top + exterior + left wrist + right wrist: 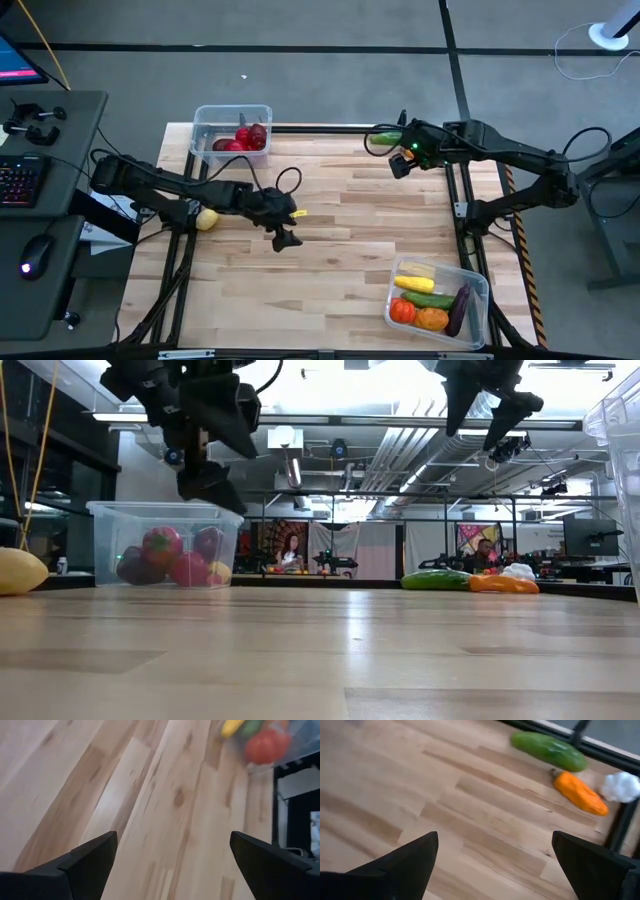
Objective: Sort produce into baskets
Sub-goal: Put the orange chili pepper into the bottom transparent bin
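cucumber (549,749): far table edge, lying flat, long axis along that edge
carrot (580,794): just beside cucumber, lying flat
garlic (621,787): next to carrot
lemon (207,219): loose, left side
left gripper (284,228): mid-table, fingers spread wide, empty
right gripper (399,158): above cucumber, fingers spread wide, empty
far basket (204,120): red fruit
near basket (478,320): mixed produce

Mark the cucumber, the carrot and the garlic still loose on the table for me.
cucumber (549,749), right wrist view, middle of its green body.
carrot (580,794), right wrist view, middle of its orange body.
garlic (621,787), right wrist view, centre of the white bulb.
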Available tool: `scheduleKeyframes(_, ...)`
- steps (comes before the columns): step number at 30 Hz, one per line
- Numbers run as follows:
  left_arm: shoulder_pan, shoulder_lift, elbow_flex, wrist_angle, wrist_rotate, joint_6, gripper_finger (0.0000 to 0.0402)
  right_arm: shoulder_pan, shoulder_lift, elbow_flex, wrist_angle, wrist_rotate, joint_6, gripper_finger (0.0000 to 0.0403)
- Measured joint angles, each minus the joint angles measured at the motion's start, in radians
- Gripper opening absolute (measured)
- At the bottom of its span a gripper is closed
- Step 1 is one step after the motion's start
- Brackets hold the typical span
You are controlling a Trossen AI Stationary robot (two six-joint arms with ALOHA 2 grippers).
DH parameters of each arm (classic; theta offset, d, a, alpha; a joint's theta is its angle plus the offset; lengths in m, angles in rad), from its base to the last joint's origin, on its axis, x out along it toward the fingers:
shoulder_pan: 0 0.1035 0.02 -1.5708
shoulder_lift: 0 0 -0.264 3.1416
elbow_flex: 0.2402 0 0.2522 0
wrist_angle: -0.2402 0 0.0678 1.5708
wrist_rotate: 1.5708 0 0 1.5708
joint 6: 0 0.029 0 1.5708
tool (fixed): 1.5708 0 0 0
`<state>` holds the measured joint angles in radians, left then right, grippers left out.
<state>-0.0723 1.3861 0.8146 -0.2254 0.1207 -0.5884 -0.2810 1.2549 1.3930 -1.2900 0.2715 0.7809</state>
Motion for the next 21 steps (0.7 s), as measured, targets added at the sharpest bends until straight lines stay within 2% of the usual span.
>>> scheduleKeyframes(7,0.0,0.0,0.0,-0.116,-0.001,-0.013,0.0374,-0.006,0.0,0.0,-0.059,0.12,0.182,0.0383)
scheduleKeyframes(11,0.0,0.0,0.0,-0.144,-0.004,-0.013,0.0374,-0.038,0.0,0.0,-0.069,0.105,0.233,0.0383)
scheduleKeyframes(15,0.008,0.0,0.0,-0.175,-0.04,-0.033,0.0374,-0.101,0.009,0.0,-0.068,0.04,0.244,0.0383)
scheduleKeyframes(21,0.042,0.0,0.0,-0.177,-0.075,-0.03,0.0374,-0.197,0.069,0.0,-0.044,0.033,0.234,0.0383)
